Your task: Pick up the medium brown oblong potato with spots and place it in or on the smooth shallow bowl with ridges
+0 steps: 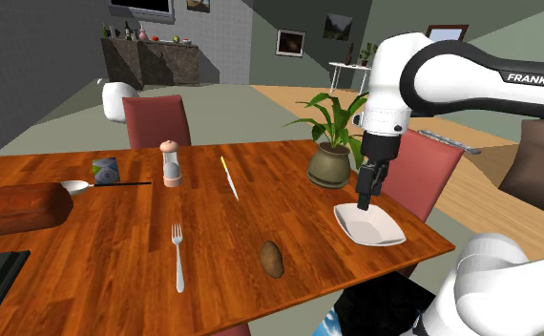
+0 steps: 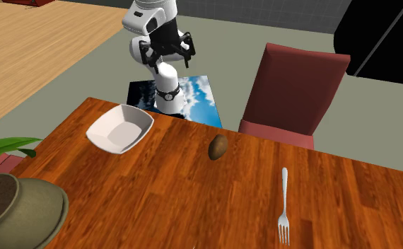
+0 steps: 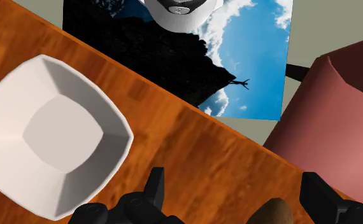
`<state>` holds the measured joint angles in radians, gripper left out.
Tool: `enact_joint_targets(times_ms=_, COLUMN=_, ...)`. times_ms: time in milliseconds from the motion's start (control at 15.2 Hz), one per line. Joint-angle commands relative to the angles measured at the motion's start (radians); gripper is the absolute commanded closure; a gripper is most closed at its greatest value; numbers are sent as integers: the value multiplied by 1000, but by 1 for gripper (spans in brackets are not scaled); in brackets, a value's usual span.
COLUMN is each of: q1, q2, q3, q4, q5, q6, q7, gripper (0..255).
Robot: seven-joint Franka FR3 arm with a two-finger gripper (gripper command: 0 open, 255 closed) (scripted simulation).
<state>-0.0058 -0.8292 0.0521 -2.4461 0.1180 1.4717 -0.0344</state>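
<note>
We read "FRANKA E" on the arm [image 1: 470,69]. The gripper [image 1: 366,199] hangs well above the table, off to the side of the white bowl [image 1: 368,227], fingers spread wide, clasping nothing. The brown potato [image 1: 272,258] lies on the wooden table [image 1: 117,239] near its near edge, to the shoulder view's left of the bowl and apart from it. Bare wood separates it from the fork [image 1: 177,256].

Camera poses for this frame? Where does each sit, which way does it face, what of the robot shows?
Shoulder view: beside the stand, looking down the table; shows the arm and end effector by the bowl.
Second exterior view: across the table, facing the robot's base; potato mid-frame.
Wrist view: on the end effector, looking down; both fingers show, apart.
Shared: bowl and potato appear in all three.
</note>
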Motion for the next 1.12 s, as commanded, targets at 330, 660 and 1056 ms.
enact_joint_targets(times_ms=330, q1=-10, q2=121, q3=93, q4=-30, q5=72, q6=148, q7=149, gripper=0)
enact_joint_targets(times_ms=660, q1=-24, q2=281, q3=178, q4=-22, q5=122, q6=298, q7=291, gripper=0)
enact_joint_targets(times_ms=1056, q1=-48, q2=509, q3=263, q4=35, q5=140, q6=469, q7=464, gripper=0)
